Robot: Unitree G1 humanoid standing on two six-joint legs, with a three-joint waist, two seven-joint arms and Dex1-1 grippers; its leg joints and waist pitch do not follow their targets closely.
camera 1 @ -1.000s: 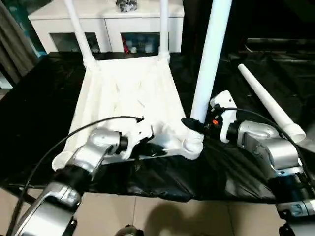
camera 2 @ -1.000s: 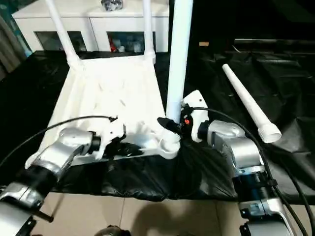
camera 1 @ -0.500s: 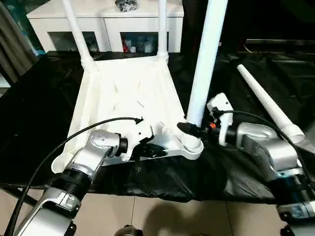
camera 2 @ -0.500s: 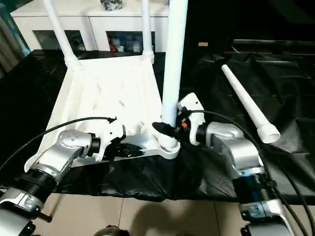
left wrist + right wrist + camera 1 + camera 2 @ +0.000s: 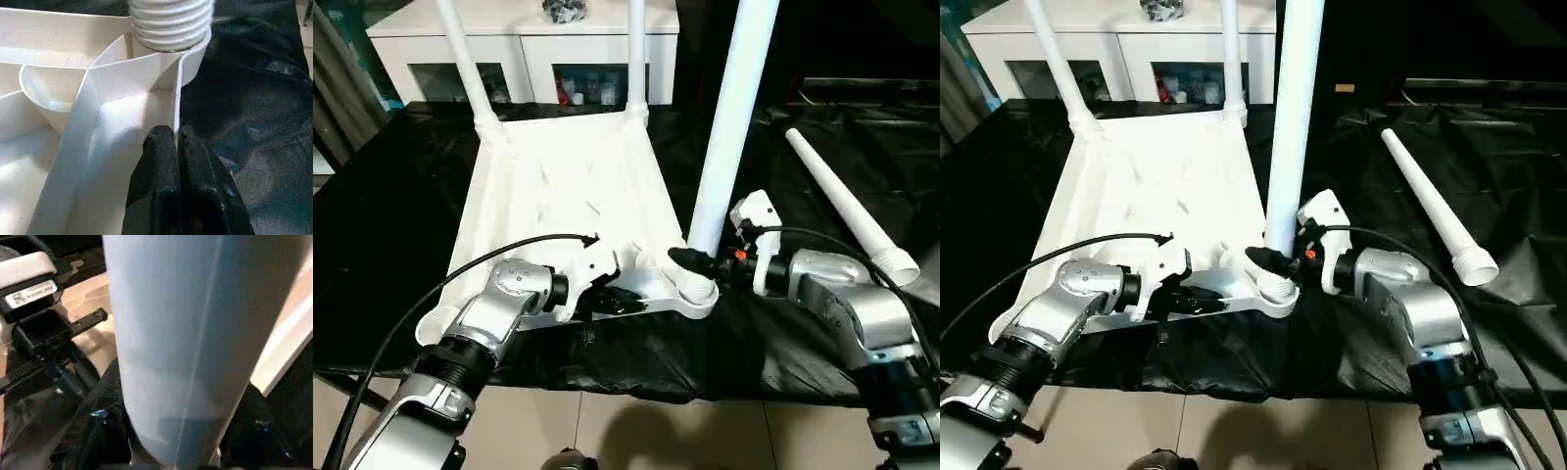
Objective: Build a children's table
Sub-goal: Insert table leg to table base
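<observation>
The big table (image 5: pixel 401 215) in front of me is covered with black cloth. Behind it stands a white cabinet (image 5: pixel 524 49) with glass doors.

On the black cloth lies the white table top (image 5: pixel 563 191) of the children's table, upside down, so I see its ribs. Two white legs already stand up in its far corners: the far left leg (image 5: pixel 460 54) and the far right leg (image 5: pixel 637 54).

A third leg (image 5: pixel 729 117) stands up tall at the near right corner socket (image 5: pixel 697 296), a bit tilted. Its ribbed end (image 5: pixel 168 24) sits in that socket. My right fingers (image 5: pixel 1268 262) are around the bottom of this leg, holding it, one on each side.

A fourth leg (image 5: pixel 842 201) lies flat on the black cloth, off to the right, well apart from the table top. Its flared end (image 5: pixel 898 264) points toward me.

My left fingers (image 5: pixel 178 183) are squeezed tight together on the thin near edge wall (image 5: pixel 177 105) of the table top, just beside the socket with the third leg.

A black cable (image 5: pixel 440 284) runs over my left arm.
</observation>
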